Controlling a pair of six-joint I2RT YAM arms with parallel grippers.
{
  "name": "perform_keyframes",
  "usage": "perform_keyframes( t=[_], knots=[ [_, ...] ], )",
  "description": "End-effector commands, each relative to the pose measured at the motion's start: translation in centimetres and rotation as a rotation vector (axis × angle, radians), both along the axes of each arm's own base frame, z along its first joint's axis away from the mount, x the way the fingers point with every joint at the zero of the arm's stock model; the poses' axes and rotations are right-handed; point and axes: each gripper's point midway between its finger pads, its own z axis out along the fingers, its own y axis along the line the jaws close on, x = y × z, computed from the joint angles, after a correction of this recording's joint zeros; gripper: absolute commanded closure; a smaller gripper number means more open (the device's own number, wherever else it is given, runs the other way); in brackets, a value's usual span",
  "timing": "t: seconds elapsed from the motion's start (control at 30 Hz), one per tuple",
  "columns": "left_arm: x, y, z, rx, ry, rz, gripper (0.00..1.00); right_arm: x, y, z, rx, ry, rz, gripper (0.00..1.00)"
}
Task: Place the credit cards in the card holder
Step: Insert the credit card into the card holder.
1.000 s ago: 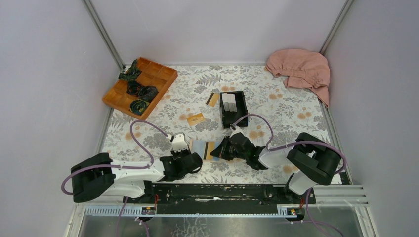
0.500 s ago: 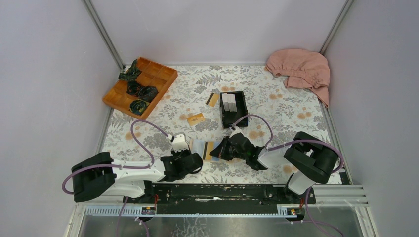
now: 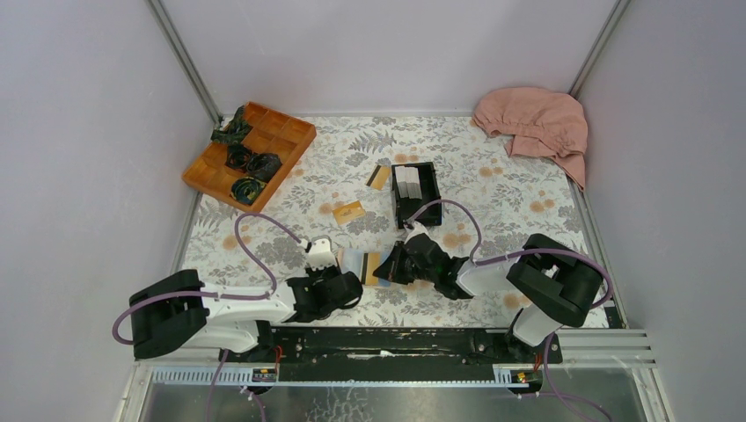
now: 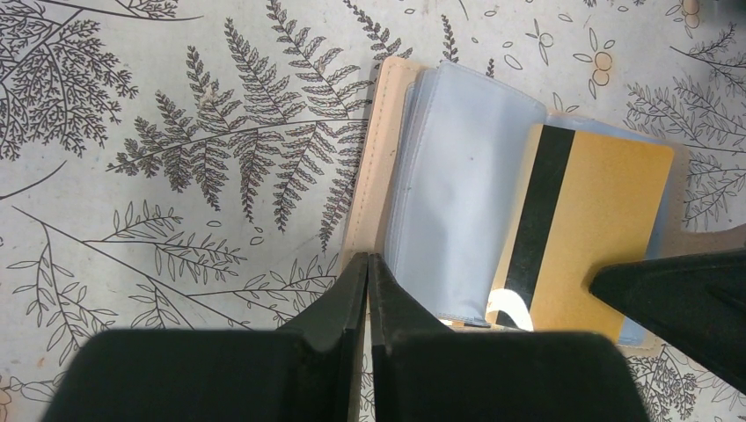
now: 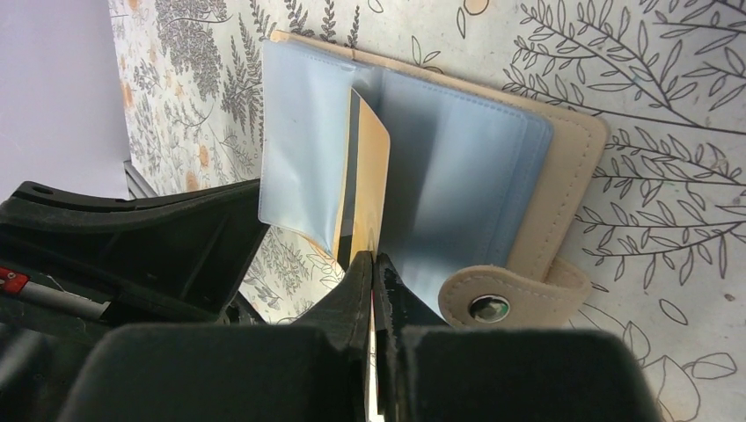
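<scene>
Right wrist — gripper [image 5: 373, 260] pinches card [image 5: 373, 154] at holder [image 5: 574, 167]

Top view: card holder [image 3: 353, 262] is visible between both arms, slots unreadable. Left wrist view: near edge of the credit card [image 4: 598, 220] is hidden behind the blurred left tool [image 4: 368, 268]. Right wrist view: the card's near end vanishes inside the pinched right tool [image 5: 373, 264]. Dark bundles [image 3: 249, 165] in the orange tray [image 3: 295, 132] are too small to identify.
</scene>
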Motion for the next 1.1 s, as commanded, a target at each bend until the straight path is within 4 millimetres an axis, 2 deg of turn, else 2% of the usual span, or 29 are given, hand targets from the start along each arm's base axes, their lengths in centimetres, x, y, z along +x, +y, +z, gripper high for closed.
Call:
perform_keyframes(
  t=[0.0,1.07],
  knots=[
    [-2.3,-0.1,-2.2,0.014,0.122,-0.044,0.94,-1.2,-0.8,-1.7,-0.096,0.015,0.062,1.0],
    [-2.5,0.3,-2.7,0.033,0.131,-0.043,0.94,0.3,-1.4,-2.2,-0.159,-0.024,0.064,1.0]
  ],
)
